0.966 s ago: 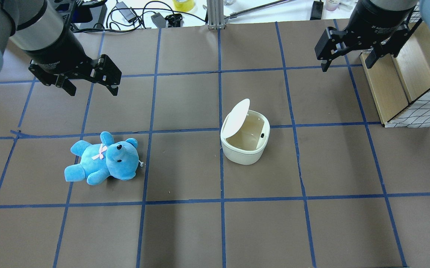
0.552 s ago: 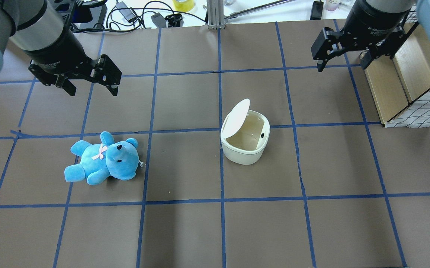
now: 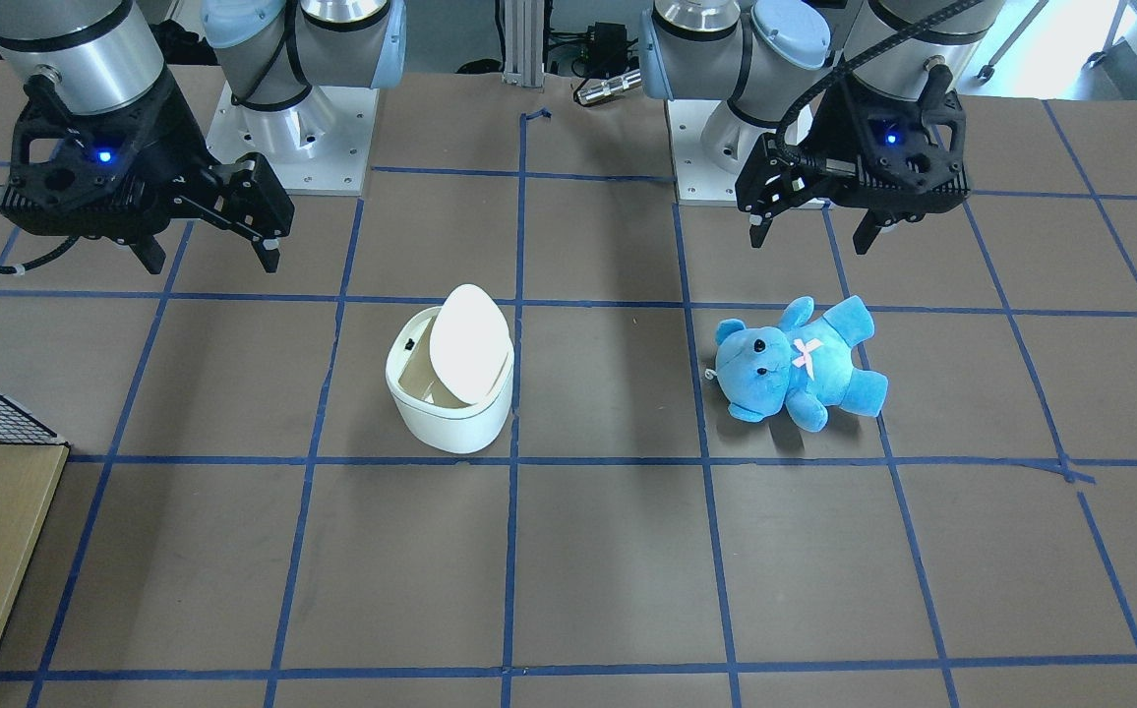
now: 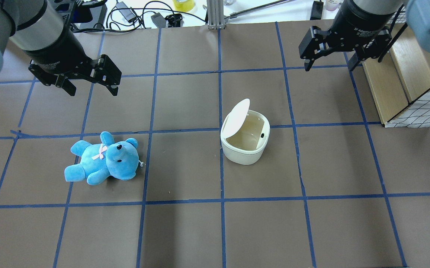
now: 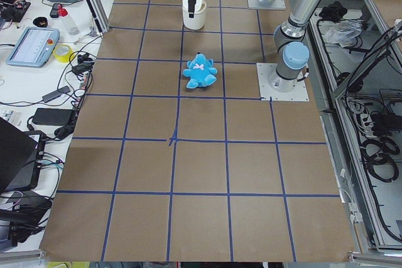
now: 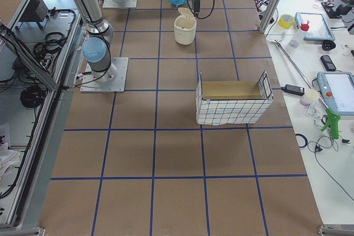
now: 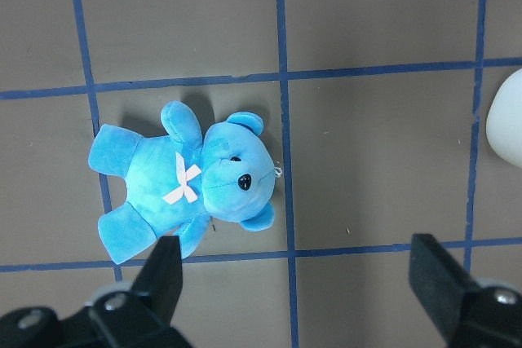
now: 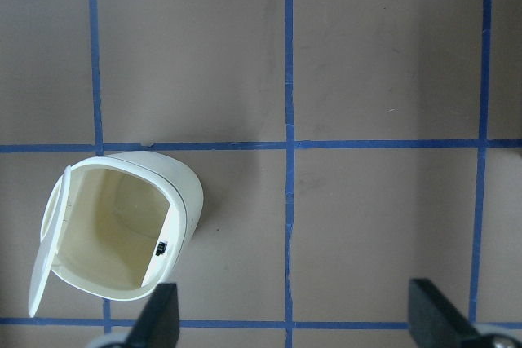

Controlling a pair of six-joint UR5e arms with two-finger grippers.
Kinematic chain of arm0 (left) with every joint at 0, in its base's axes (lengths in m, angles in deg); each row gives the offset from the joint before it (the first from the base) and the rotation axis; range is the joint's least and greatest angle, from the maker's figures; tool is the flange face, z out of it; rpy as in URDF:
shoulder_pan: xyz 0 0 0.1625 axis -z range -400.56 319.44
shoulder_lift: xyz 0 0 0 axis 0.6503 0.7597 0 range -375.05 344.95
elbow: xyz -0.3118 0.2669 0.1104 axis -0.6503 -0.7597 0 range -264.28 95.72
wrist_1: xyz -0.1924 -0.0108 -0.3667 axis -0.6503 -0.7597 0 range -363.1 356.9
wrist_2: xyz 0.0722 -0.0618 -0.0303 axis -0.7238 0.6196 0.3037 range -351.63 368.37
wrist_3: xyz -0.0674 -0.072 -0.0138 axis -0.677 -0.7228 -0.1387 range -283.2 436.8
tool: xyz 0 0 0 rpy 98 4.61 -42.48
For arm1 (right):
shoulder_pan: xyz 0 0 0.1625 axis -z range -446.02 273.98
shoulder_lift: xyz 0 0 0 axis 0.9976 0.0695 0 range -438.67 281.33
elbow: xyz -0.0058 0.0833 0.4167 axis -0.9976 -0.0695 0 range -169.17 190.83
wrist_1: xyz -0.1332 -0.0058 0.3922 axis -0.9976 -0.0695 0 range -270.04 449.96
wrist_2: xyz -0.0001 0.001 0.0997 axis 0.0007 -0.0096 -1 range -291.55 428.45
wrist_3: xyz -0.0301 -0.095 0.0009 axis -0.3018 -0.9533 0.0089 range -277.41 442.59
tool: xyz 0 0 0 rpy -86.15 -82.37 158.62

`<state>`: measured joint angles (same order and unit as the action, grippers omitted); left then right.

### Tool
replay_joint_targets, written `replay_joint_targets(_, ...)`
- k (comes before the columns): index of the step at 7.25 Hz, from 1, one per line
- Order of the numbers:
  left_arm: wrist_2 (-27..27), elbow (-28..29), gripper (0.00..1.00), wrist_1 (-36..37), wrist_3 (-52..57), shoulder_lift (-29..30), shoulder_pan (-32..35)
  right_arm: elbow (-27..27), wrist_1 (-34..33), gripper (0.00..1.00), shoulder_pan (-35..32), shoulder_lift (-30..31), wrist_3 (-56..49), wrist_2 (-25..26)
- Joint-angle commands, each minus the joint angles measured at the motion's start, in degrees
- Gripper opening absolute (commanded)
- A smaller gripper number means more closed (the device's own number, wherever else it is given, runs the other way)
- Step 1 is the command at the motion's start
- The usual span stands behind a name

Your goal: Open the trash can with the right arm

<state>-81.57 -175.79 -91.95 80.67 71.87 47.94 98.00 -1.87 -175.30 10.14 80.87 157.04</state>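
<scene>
The white trash can [image 4: 245,149] stands near the table's middle with its flat lid [image 4: 235,118] swung up on its left side, so the beige inside shows. It also shows in the front view [image 3: 450,413] and in the right wrist view [image 8: 189,195]. My right gripper [image 4: 328,65] is open and empty. It hangs above the table behind and to the right of the can, well clear of it, and also shows in the front view [image 3: 211,258]. My left gripper [image 4: 93,89] is open and empty behind the blue bear [image 4: 103,160].
A wooden crate with a wire-mesh side [image 4: 404,82] stands at the right, close to the right gripper. Cables and small gear lie beyond the table's far edge [image 4: 144,15]. Blue tape lines mark a grid on the brown table.
My right gripper has moved left, away from the crate. The left gripper, the bear and the open can have not moved.
</scene>
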Motion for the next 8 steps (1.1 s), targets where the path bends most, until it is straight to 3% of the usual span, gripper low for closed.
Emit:
replay_joint_targets(1, -0.1, -0.1, 1.0, 0.0, 0.0, 0.0, 0.0, 0.0, 0.1, 0.98, -0.1, 0.0, -0.6, 0.8)
replay_joint_targets(8, 0.0, 0.0, 1.0, 0.0, 0.0, 0.0, 0.0, -0.2, 0.3, 1.0, 0.0, 0.0, -0.6, 0.7)
